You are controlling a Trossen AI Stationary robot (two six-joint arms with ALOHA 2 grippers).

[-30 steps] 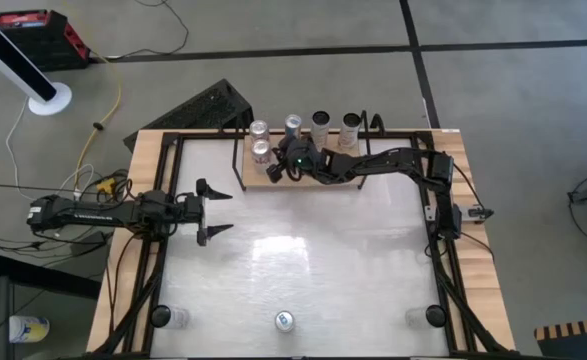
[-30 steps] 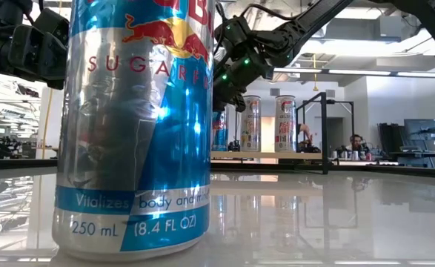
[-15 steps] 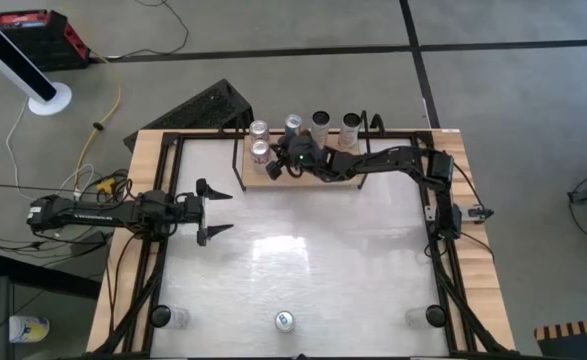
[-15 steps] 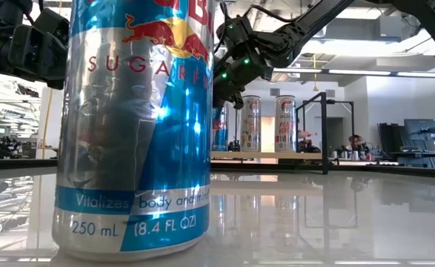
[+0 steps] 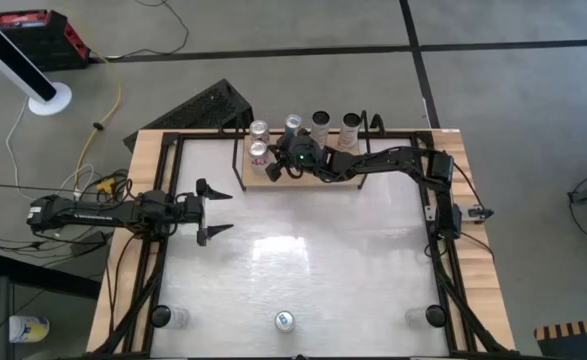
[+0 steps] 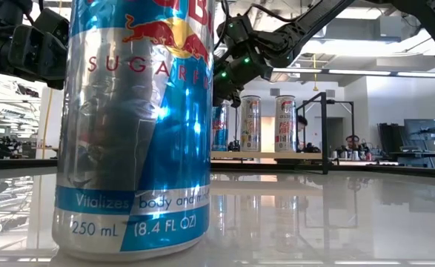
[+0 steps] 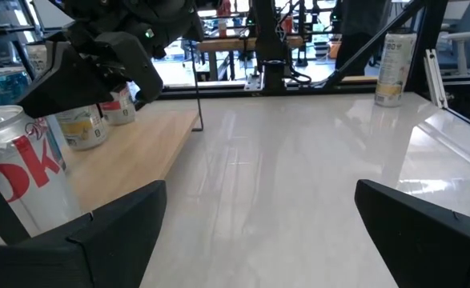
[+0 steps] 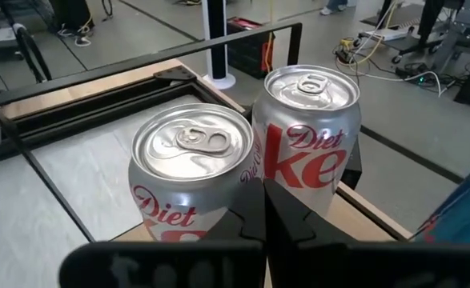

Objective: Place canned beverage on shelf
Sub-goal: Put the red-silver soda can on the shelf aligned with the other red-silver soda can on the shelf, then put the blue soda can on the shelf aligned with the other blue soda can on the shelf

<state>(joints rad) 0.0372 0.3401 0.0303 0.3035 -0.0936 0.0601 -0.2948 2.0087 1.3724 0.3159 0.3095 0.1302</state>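
The shelf [image 5: 251, 174], a light-wood board in a black wire frame, stands at the table's far middle. On it stand two Diet Coke cans [image 8: 190, 172] [image 8: 311, 132] at its left end, and a row of other cans [image 5: 320, 121] along its far side. My right gripper [image 8: 263, 204] is shut, just right of the two Coke cans and pointing at the gap between them. A Red Bull can [image 5: 285, 320] stands upright at the table's near edge, and it fills the low view [image 6: 135, 126]. My left gripper [image 5: 218, 210] waits open at the table's left. My right gripper's shut fingertips [image 8: 260, 192] slant slightly downward from the table's right, at the gap between the two Diet Coke cans. Whether they touch either can, I cannot tell. Both cans stand upright on the shelf board [image 8: 367, 220].
A black frame [image 5: 178, 140] runs along the table's edges. Pale containers stand at the near-left [image 5: 173, 317] and near-right [image 5: 418, 317] corners. A black wire rack [image 5: 208, 105] lies off the far-left corner. The white tabletop between shelf and Red Bull can is bare.
My right gripper has turned a little at the wrist beside the cans on the shelf and stays shut. The nearer Coke can has shifted slightly left; the other cans and the shelf stand as before.
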